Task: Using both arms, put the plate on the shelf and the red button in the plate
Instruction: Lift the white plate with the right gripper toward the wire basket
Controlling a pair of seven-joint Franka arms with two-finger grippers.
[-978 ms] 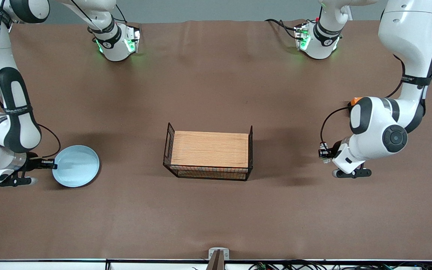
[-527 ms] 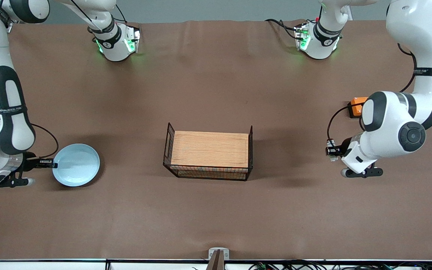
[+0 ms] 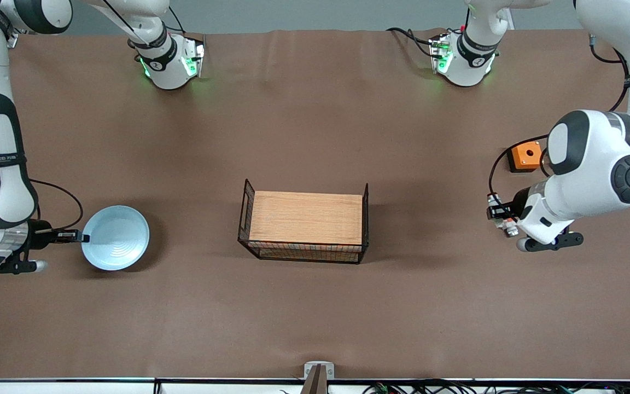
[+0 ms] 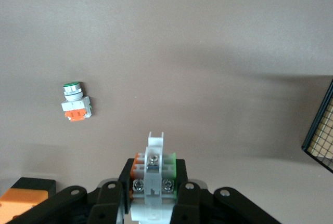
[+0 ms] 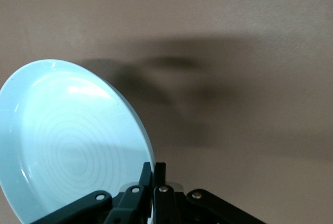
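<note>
The pale blue plate [image 3: 115, 238] is held by its rim in my right gripper [image 3: 80, 237], at the right arm's end of the table. In the right wrist view the plate [image 5: 67, 141] tilts up off the brown table, and my right gripper [image 5: 158, 174] is shut on its edge. My left gripper [image 3: 503, 219] is shut on the red button [image 3: 498, 210], a small white switch part, above the table at the left arm's end. In the left wrist view the red button [image 4: 154, 164] shows green and orange sides between the fingers of the left gripper [image 4: 153, 182].
A black wire basket [image 3: 246, 205] with a wooden board in it stands mid-table. An orange square box with a hole [image 3: 525, 156] lies by the left arm, also in the left wrist view [image 4: 23, 203]. A white piece with an orange block and green cap [image 4: 76, 102] lies near it.
The left arm has swung toward its end of the table with the button, uncovering the orange box. The right gripper has shifted the plate slightly toward the basket and tilted it.
</note>
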